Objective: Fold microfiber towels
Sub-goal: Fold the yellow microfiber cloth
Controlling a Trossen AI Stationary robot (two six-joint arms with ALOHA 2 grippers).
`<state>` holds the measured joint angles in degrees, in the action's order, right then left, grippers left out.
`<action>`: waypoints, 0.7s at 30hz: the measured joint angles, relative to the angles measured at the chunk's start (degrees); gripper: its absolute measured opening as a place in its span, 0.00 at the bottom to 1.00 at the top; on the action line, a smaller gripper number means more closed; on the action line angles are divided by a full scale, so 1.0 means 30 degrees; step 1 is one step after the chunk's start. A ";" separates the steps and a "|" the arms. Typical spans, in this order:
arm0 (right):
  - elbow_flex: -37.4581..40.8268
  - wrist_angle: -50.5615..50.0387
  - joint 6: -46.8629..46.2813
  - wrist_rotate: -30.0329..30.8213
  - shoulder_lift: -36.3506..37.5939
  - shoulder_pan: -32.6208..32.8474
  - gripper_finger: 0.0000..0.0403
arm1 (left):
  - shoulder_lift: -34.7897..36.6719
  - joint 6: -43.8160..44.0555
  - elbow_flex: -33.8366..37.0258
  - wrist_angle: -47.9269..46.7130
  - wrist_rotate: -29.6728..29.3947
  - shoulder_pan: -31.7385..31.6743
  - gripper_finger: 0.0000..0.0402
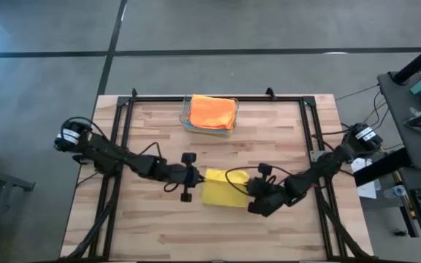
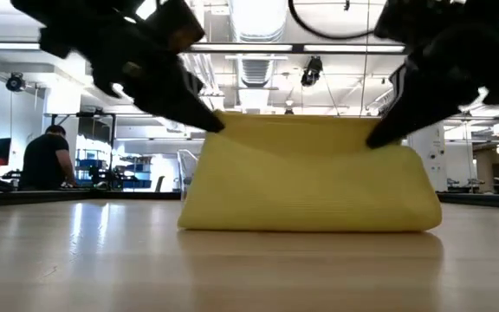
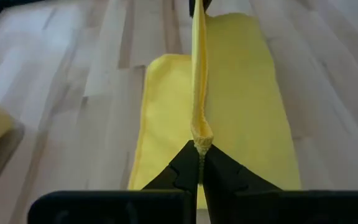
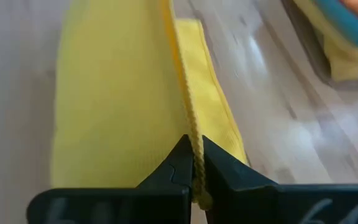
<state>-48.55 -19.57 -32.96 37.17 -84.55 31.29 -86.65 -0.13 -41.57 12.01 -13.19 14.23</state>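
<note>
We see a wooden table (image 1: pixel 152 219) with both arms reaching to its middle, and at its far edge a clear plastic bin (image 1: pixel 187 117) holding a stack of towels, the orange towel (image 1: pixel 213 111) on top with blue and yellow edges just showing beneath it. In the middle of the table lies the yellow towel (image 1: pixel 224 190), the one we are working on, between the two grippers. The left gripper (image 1: pixel 196 177) is clamped tight on one end of the towel's raised edge, and the right gripper (image 1: pixel 258 196) is pinched on the other end of that same edge; each wrist view shows the hem trapped between closed fingers. From table height we see the top edge (image 2: pixel 306 121) held up taut between the two grips while the rest of the cloth hangs down and rests on the wood, a lower layer already lying flat beneath. We judge the fold to be in mid-course: the edge is lifted and already carried over the lower layer. The next move calls for both grippers to come down together, level and at the same pace, over the lower layer, set the held edge down along the opposite hem, and only then let go, so the corners meet without skewing.
</note>
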 joint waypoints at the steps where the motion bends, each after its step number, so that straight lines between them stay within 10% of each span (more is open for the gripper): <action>1: 0.0177 0.0050 0.0001 -0.0103 0.0005 -0.0204 0.02 | -0.0092 -0.0091 0.0007 0.0126 0.0121 -0.0250 0.00; 21: 0.1338 0.1044 0.0093 -0.1059 -0.1066 -0.1602 0.02 | -0.3133 -0.1091 -0.0021 0.1661 0.2064 -0.2262 0.00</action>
<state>-44.54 -16.44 -32.69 33.99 -87.75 26.48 -96.05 -3.40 -41.63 16.99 -7.00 7.44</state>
